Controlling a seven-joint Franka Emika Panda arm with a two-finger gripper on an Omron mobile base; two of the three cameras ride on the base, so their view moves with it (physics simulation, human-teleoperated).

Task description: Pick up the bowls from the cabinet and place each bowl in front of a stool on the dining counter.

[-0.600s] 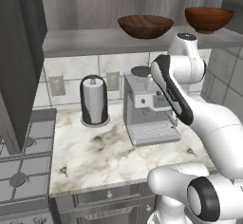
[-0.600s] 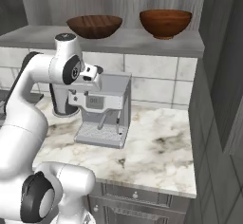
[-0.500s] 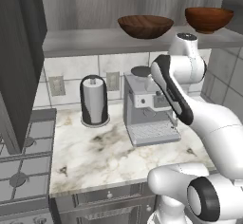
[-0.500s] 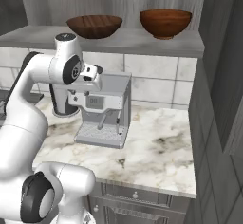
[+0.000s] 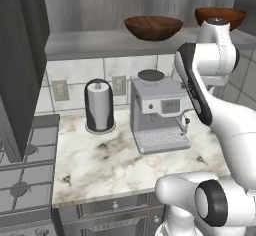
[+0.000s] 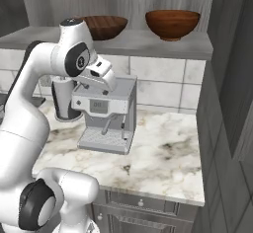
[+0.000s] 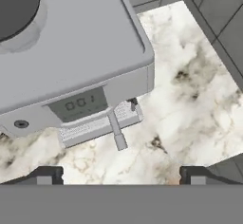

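Gripper (image 7: 121, 174) jaws spread wide, nothing between them, hanging above the coffee machine (image 7: 71, 71) and the marble worktop (image 7: 190, 90) and looking down on both. Dark brown bowl (image 5: 153, 27) and reddish-brown bowl (image 6: 172, 23) sit side by side, apart, on the cabinet shelf (image 6: 148, 43) above the machine. Paper towel holder (image 5: 99, 105) stands left of the machine.
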